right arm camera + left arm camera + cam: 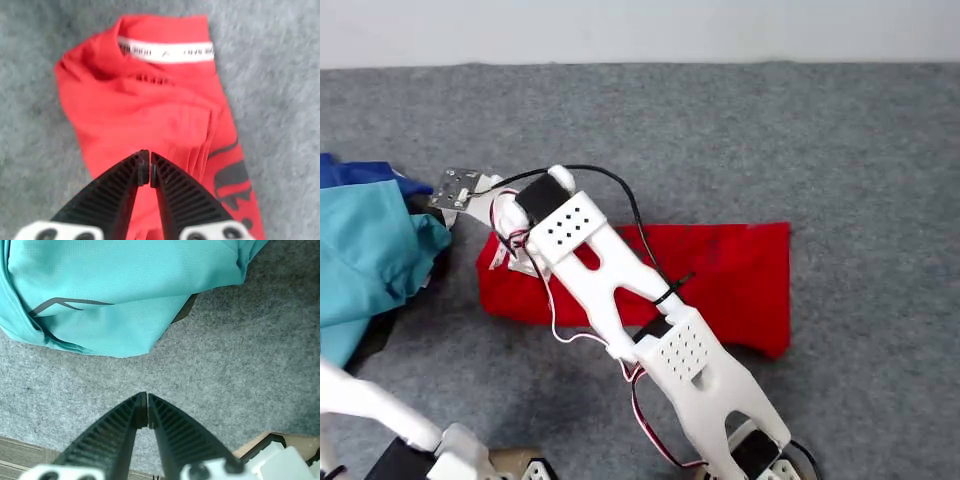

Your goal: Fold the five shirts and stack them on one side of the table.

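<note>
The jaws of the right arm (620, 290), pressed together, hung over the collar end of the red shirt (150, 110), which lay lengthwise across the tabletop (840, 150)

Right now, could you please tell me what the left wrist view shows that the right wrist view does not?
Left wrist view: the teal shirt, bunched on the table beyond the left gripper, whose jaws are shut. Right wrist view: the red shirt with its white neck label and a dark print, lying beneath the shut right gripper. Shared: the grey table cover.
</note>
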You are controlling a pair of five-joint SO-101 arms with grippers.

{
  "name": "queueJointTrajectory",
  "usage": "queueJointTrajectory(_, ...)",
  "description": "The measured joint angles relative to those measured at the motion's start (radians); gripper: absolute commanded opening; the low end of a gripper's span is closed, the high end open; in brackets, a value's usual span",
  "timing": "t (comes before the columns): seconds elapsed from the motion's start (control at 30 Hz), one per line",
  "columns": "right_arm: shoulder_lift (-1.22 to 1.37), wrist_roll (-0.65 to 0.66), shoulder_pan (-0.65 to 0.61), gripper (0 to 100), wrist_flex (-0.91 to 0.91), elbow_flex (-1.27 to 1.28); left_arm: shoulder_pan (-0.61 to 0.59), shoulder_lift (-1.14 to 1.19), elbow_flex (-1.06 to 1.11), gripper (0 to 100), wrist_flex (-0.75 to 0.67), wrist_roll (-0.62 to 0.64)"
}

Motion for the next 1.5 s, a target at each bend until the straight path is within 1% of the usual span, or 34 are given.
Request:
queueJointTrajectory(0.1, -0.002, 0.0, 0.043, 1.2, 0.0, 0.052, 0.0, 0.0, 0.0, 2, 0.0, 0.0)
queueJointTrajectory(0.37, -0.072, 0.0, 0.146, 0.9, -0.003, 0.39, 0.0, 0.0, 0.0, 2, 0.0, 0.0)
queueJointTrajectory(0.53, -0.072, -0.003, 0.255, 0.9, -0.038, 0.425, 0.0, 0.0, 0.0, 2, 0.0, 0.0)
queueJointTrajectory(0.63, -0.068, -0.003, 0.272, 0.9, -0.041, 0.425, 0.0, 0.0, 0.0, 2, 0.0, 0.0)
queueJointTrajectory(0.77, -0.087, -0.003, 0.222, 0.9, -0.041, 0.425, 0.0, 0.0, 0.0, 2, 0.0, 0.0)
queueJointTrajectory(0.9, -0.181, -0.002, 0.123, 0.9, -0.058, 0.425, 0.0, 0.0, 0.0, 2, 0.0, 0.0)
queueJointTrajectory(1.0, -0.23, 0.0, 0.064, 1.1, -0.106, 0.425, 0.0, 0.0, 0.0, 2, 0.0, 0.0)
queueJointTrajectory(1.13, -0.239, -0.003, 0.04, 1.1, -0.218, 0.425, 0.0, 0.0, 0.0, 2, 0.0, 0.0)
queueJointTrajectory(1.3, -0.189, -0.005, 0.023, 1.1, -0.356, 0.425, 0.0, 0.0, 0.0, 2, 0.0, 0.0)
queueJointTrajectory(1.5, -0.064, -0.003, -0.051, 0.9, -0.379, 0.425, 0.0, 0.0, 0.0, 2, 0.0, 0.0)
